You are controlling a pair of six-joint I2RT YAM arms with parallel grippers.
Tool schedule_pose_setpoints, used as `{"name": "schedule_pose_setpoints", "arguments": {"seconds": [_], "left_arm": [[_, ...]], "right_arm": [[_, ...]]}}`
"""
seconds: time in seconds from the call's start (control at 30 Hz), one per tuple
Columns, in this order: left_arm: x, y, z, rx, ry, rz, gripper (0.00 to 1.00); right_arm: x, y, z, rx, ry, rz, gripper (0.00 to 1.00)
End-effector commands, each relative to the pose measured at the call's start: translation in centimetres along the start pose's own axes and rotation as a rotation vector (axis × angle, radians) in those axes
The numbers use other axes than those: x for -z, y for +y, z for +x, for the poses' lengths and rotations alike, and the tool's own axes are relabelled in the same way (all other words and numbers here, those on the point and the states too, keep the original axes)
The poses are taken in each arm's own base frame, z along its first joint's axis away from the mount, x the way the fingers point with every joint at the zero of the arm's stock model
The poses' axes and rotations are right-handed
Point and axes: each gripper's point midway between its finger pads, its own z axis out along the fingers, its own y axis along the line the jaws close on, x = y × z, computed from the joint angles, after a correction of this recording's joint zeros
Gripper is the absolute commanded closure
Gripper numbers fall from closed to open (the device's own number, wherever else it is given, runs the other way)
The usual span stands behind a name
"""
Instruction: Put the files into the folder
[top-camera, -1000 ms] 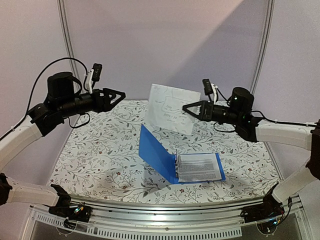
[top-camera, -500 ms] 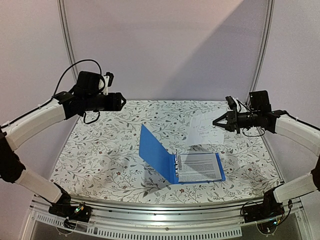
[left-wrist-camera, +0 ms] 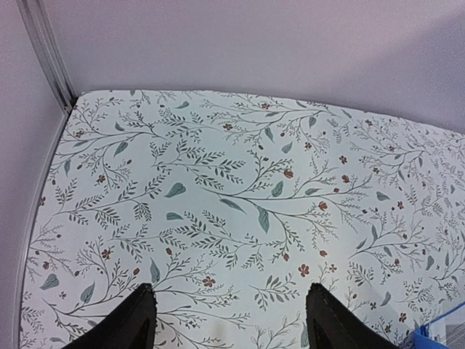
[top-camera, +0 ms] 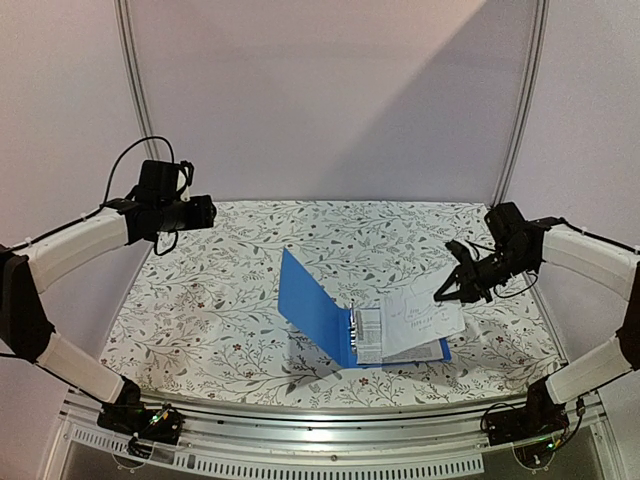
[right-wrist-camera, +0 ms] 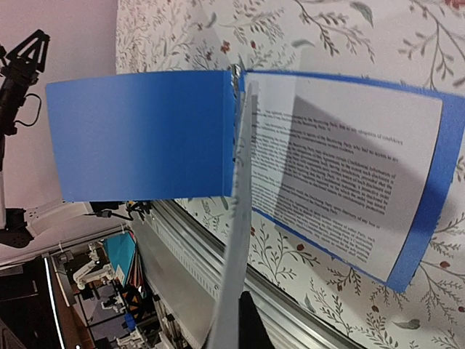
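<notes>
The blue folder (top-camera: 305, 300) lies open mid-table, its left cover standing up and its right cover flat with one printed file (top-camera: 372, 336) on it. My right gripper (top-camera: 447, 290) is shut on the right edge of another file (top-camera: 425, 315), a sleeved sheet held tilted just over the folder's right half, its left edge near the rings (top-camera: 353, 322). In the right wrist view this sheet (right-wrist-camera: 238, 218) shows edge-on beside one finger (right-wrist-camera: 248, 327), above the folder (right-wrist-camera: 138, 134) and the filed page (right-wrist-camera: 341, 182). My left gripper (top-camera: 205, 212) is open and empty, high at the far left; its fingers (left-wrist-camera: 138, 320) spread over bare cloth.
The floral tablecloth (top-camera: 200, 310) covers the table. A metal rail (top-camera: 320, 425) runs along the near edge. Wall frame posts stand at the back left (top-camera: 135, 90) and back right (top-camera: 520, 100). A corner of the folder (left-wrist-camera: 443, 334) shows in the left wrist view.
My right gripper has carried the sheet down and rightward from behind the folder to over its right half. My left arm has drawn back to the left and slightly lower.
</notes>
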Motion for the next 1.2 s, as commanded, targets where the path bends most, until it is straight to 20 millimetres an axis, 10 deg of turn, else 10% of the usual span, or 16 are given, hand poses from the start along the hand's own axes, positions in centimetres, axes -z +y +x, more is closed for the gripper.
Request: {"name": "schedule_pose_setpoints", "arguments": {"seconds": [0.0,1.17], "left_arm": [[1.1,-0.8,-1.8,0.017,-0.075,0.051,0.29],[0.1,-1.9,-0.7,0.033,-0.019,0.136,0.32]], "right_arm": [[-1.5,-3.1,2.3,-0.077,0.094,0.048,1.0],[-6.5,-6.7,-1.6,-0.118,0.134,0.096,1.0]]}}
